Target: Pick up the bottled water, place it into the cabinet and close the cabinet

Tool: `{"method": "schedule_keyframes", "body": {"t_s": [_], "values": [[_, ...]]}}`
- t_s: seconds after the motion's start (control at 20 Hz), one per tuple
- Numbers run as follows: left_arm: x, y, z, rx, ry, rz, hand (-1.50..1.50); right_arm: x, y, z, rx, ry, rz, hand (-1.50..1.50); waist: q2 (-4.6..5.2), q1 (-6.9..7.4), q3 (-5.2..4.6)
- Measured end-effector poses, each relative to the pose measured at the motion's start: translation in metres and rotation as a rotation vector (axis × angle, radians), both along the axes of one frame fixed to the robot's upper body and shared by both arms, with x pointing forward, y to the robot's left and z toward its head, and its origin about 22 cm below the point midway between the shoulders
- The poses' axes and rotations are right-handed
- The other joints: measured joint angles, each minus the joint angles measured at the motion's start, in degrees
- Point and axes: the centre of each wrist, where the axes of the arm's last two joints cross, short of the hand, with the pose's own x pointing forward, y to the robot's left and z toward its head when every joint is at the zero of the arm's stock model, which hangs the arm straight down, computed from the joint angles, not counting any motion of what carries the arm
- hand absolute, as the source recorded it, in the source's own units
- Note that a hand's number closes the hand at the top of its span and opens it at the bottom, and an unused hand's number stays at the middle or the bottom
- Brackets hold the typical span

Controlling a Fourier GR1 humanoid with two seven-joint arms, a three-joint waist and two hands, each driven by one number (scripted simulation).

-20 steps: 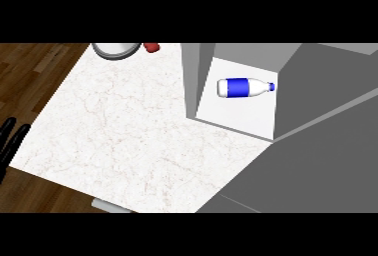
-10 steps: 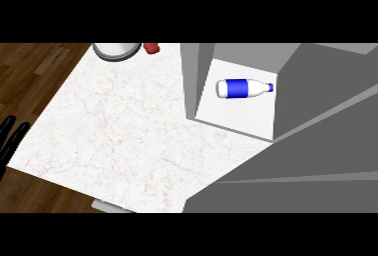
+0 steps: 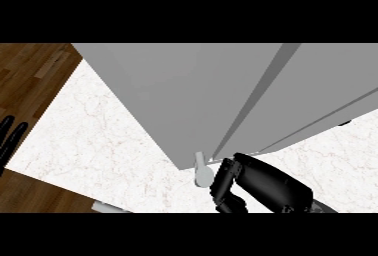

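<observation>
Head view: cabinet fills counter; right hand beside handle.

Even, bright light; cabinet faces shade from pale to darker grey; no glare; counter evenly lit.

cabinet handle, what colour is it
White or pale grey; the handle shows in the head view at the cabinet's lower edge, beside the black right hand.

white marble counter; dark wood floor
</observation>
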Motion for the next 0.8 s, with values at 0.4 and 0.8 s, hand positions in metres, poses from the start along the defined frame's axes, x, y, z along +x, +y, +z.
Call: {"method": "schedule_keyframes", "body": {"t_s": [0.4,0.8], "values": [[-0.003,0.005,-0.005,-0.011,0.015,0.03,-1.5,0.069,0.039,0.026,0.047,0.017,-0.285,1.5,-0.67,-2.01,0.41],[-0.006,0.009,-0.01,-0.03,0.017,0.041,-1.5,0.104,0.066,0.035,0.087,0.112,-0.424,-1.5,-1.47,-3.48,0.92]]}}
